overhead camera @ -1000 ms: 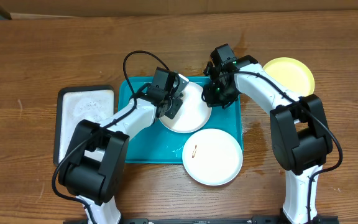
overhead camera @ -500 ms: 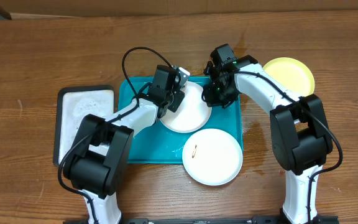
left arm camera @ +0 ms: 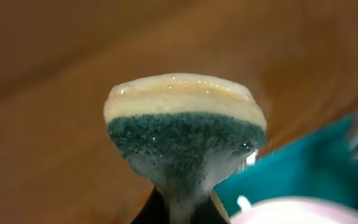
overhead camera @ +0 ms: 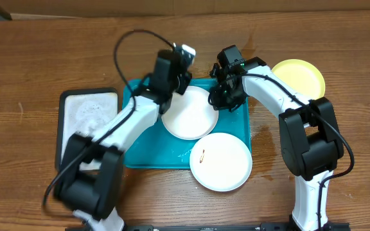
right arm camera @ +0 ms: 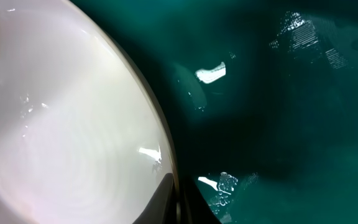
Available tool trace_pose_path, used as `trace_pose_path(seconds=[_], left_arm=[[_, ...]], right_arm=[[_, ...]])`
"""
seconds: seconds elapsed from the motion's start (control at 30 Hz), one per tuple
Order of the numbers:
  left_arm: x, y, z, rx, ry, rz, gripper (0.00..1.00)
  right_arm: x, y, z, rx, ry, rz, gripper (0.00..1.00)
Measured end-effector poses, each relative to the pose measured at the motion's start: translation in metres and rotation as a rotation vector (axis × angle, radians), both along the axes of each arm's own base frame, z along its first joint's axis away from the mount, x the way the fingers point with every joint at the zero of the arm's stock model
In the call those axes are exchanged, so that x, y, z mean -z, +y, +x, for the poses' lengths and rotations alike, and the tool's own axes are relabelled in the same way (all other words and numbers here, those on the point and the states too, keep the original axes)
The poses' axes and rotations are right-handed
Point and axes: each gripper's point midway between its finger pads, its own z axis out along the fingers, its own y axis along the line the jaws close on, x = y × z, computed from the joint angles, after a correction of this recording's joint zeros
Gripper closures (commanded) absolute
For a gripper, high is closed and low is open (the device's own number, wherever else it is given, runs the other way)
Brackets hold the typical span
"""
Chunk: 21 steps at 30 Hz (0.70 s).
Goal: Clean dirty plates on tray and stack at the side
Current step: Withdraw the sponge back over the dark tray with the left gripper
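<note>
My left gripper (left arm camera: 182, 210) is shut on a foamy sponge (left arm camera: 185, 134), yellow on one side and green on the other, held up in the air. In the overhead view the left gripper (overhead camera: 175, 82) hangs over the far edge of the teal tray (overhead camera: 148, 151). A white plate (overhead camera: 189, 115) lies on the tray. My right gripper (right arm camera: 176, 202) is shut on that plate's rim (right arm camera: 160, 134), at its far right side (overhead camera: 221, 96). A second white plate (overhead camera: 222, 163) with a small brown smear overhangs the tray's front right corner. A pale yellow plate (overhead camera: 300, 77) sits on the table at the right.
A smaller black-rimmed white tray (overhead camera: 88, 122) lies on the wooden table left of the teal tray. Water drops and foam flecks (right arm camera: 225, 183) sit on the teal tray floor beside the held plate.
My left arm has lifted the sponge off the white plate and swung it toward the tray's far edge. The right gripper has stayed on the plate's rim.
</note>
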Motion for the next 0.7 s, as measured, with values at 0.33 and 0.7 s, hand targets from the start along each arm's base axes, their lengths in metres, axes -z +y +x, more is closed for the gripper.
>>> trace_pose_path(seconds=[0.33,0.7], left_arm=[[-0.110,0.042,-0.063,-0.115,-0.020,-0.060,0.96],[-0.042,0.170,-0.157,-0.545,0.503,-0.097,0.96]], right_arm=[[0.000,-0.001,-0.003,0.000,0.013,-0.003,0.50],[0.002,-0.004,-0.011,-0.005,0.044,-0.014,0.96]])
